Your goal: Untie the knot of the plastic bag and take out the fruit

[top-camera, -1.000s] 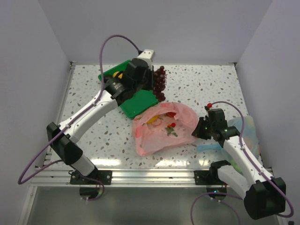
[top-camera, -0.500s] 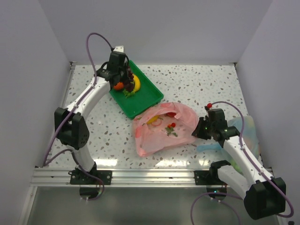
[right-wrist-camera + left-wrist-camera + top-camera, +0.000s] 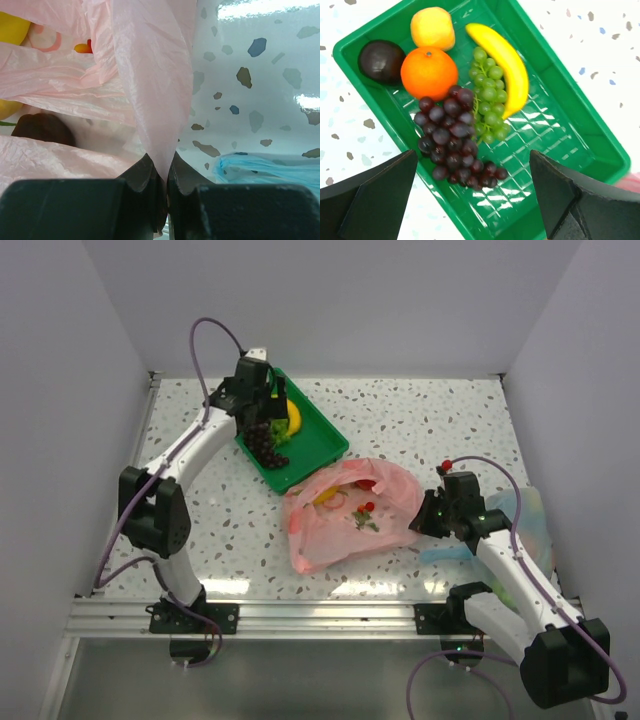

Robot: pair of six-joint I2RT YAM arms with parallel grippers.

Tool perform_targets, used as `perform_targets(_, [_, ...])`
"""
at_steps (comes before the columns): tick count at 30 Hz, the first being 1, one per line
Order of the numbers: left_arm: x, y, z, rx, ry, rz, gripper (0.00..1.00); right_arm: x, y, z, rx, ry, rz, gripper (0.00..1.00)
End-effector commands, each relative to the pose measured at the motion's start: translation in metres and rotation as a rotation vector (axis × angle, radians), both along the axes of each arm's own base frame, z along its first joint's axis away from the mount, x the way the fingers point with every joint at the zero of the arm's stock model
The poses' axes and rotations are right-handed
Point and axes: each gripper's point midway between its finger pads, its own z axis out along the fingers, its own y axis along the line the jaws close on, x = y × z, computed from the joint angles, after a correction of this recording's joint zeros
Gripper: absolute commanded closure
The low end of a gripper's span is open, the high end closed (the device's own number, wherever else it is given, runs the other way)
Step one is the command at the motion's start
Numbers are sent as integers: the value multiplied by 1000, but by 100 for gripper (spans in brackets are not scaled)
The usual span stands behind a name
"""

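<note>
The pink plastic bag lies mid-table with its mouth open; the knot is out of view. Inside it show fruit: a yellow piece, a red one and a green bit. My right gripper is shut on a fold of the bag at its right edge. My left gripper hangs open above the green tray, its jaws wide and empty. Below it lie the purple grapes, an orange, green grapes and a yellow oval.
A banana and a near-black round fruit also lie in the tray. A pale blue bag sits by the right wall, just behind my right arm. White walls close the table on three sides.
My left arm swung the purple grapes left over the tray, then opened; the grapes now lie in the tray. The right arm and the bag have not moved.
</note>
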Motion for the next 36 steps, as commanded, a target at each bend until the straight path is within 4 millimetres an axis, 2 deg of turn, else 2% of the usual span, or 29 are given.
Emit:
perform_targets(1, [-25, -26, 51, -38, -110, -88, 1, 10, 0, 8, -10, -44, 4, 89])
perform_targets(2, [-32, -33, 53, -31, -113, -109, 1, 10, 0, 7, -10, -42, 4, 89])
perform_targets(3, [-45, -53, 52, -22, -107, -157, 1, 10, 0, 7, -10, -42, 4, 89])
perform_targets(5, [-65, -64, 55, 3, -88, -189, 0, 10, 0, 8, -9, -43, 5, 89])
perform_targets(6, [-78, -80, 56, 0, -75, -223, 0, 10, 0, 8, -8, -46, 5, 89])
perform_targets(8, [-102, -91, 55, -34, -31, -236, 2, 10, 0, 9, -6, -50, 4, 89])
perform_targets(9, [-118, -106, 51, -47, -11, -271, 3, 11, 0, 8, -4, -48, -1, 89])
perform_targets(11, [-142, -121, 52, -81, 19, -296, 7, 10, 1, 9, -2, -48, 0, 89])
perform_targets(12, [-160, -137, 53, -85, 31, -337, 9, 10, 0, 9, -3, -50, -1, 89])
perform_targets(14, [-182, -150, 49, -107, 76, -348, 14, 10, 1, 10, -1, -54, 0, 89])
perform_targets(15, [-200, -167, 49, -117, 89, -392, 16, 10, 1, 10, -1, -54, 0, 89])
perform_targets(16, [-209, -175, 45, -125, 109, -405, 23, 10, 1, 9, -1, -54, 0, 89])
perform_targets(17, [-219, -186, 42, -151, 133, -418, 25, 10, 1, 9, -1, -54, 0, 89])
perform_targets(18, [-233, -201, 40, -158, 143, -460, 28, 10, 1, 9, 2, -54, 0, 89])
perform_targets(21, [-250, -226, 18, -115, 179, -515, 29, 10, 3, 9, 13, -58, 2, 89])
perform_targets(22, [-251, -233, 3, -82, 201, -527, 30, 10, 3, 10, 15, -59, 2, 89])
perform_targets(24, [-248, -237, -11, -22, 201, -549, 30, 9, 3, 9, 15, -58, 4, 89])
perform_targets(25, [-247, -236, -28, 33, 232, -563, 30, 10, 3, 11, 17, -62, 5, 89])
perform_targets(26, [-240, -236, -29, 67, 215, -550, 30, 9, 4, 11, 17, -62, 6, 89])
perform_targets(28, [-226, -228, -47, 178, 193, -534, 30, 9, 3, 11, 17, -65, 8, 89])
perform_targets(31, [-209, -222, -60, 305, 139, -547, 29, 9, 3, 10, 19, -65, 6, 89])
perform_targets(34, [-184, -210, -68, 457, 55, -526, 27, 9, 4, 8, 22, -61, 6, 89])
perform_targets(35, [-181, -204, -75, 495, 50, -529, 27, 9, 4, 9, 24, -62, 6, 89])
perform_targets(36, [-172, -206, -74, 497, 12, -521, 25, 8, 4, 8, 22, -61, 9, 89])
